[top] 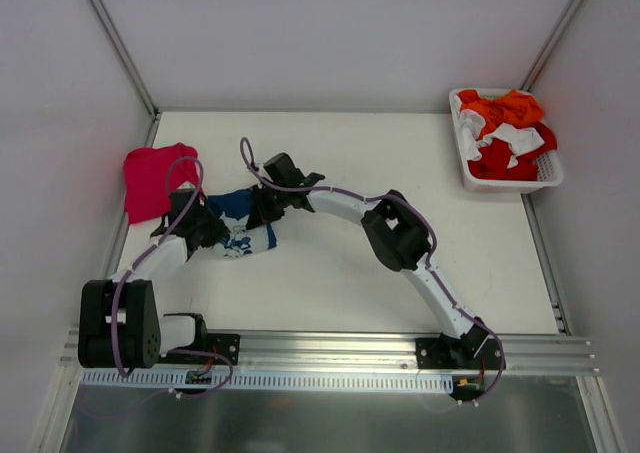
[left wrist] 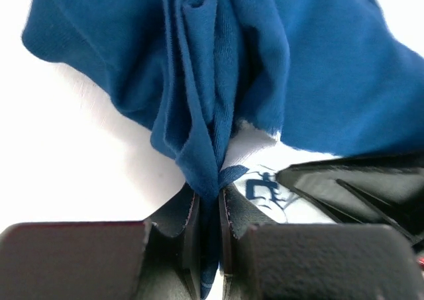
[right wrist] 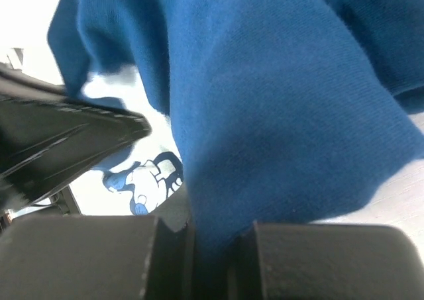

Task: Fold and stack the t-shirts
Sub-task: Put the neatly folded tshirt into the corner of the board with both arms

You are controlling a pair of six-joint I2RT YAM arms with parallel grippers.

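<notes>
left hand (left wrist: 209, 208) narrow, tight on a navy t-shirt (left wrist: 318, 68) fold; right hand (right wrist: 212, 237) likewise

A white basket (top: 512, 185) sits at the far right corner of the table (top: 340, 293), heaped with crumpled orange, red and white clothes (top: 522, 159).

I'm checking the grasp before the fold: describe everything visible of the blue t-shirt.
The dark blue knit t-shirt lies crumpled on the white table, left of centre. A white printed patch with blue graphics shows. The left gripper and right gripper each have jaws shut on a bunched fold.
</notes>
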